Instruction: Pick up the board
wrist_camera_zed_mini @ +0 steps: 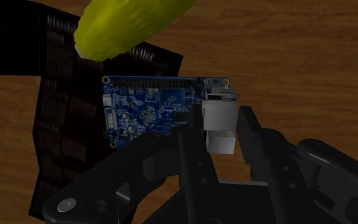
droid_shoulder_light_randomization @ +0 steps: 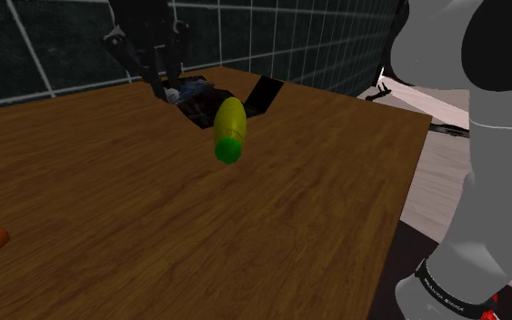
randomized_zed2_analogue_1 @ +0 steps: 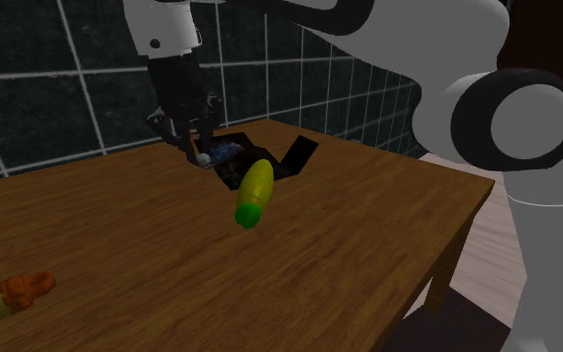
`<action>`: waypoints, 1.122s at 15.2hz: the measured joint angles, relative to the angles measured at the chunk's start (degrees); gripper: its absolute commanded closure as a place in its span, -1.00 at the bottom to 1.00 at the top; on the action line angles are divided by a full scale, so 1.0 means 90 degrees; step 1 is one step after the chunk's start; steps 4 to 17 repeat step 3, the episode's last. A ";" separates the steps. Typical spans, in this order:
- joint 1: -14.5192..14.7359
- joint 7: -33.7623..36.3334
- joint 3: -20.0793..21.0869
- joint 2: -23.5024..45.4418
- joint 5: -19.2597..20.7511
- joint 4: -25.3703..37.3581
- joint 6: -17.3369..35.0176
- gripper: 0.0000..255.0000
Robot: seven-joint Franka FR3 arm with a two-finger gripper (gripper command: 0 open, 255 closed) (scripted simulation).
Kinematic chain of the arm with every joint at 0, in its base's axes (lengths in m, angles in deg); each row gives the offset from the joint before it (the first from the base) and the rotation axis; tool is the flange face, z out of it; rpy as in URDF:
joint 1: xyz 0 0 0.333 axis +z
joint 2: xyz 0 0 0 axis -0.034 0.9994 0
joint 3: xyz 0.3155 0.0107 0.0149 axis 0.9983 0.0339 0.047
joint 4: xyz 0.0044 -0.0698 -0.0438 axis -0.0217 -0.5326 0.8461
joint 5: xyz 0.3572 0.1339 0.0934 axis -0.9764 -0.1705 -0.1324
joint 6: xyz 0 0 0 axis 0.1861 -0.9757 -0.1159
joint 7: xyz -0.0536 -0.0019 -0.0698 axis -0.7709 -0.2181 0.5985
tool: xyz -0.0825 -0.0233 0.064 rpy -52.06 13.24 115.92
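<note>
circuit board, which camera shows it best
The wrist view: the blue circuit board lies face-on, chips and silver ports clear. The shoulder and second exterior views show just a blue sliver beside the yellow bottle.

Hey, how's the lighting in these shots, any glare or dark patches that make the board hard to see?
Shoulder view: dim overall, the board nearly lost against the black mat beneath it. Second exterior view: just as dim, no glare, the yellow-green bottle the brightest thing on the table. Wrist view: board evenly lit, its blue face and grey connectors clear.
</note>
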 measured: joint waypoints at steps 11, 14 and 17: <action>0.0357 -0.0076 -0.0076 0.0431 0.0244 0.1010 -0.0561 1.00; 0.0357 -0.0076 -0.0076 0.0431 0.0244 0.1010 -0.0561 1.00; 0.0357 -0.0076 -0.0076 0.0431 0.0244 0.1010 -0.0561 1.00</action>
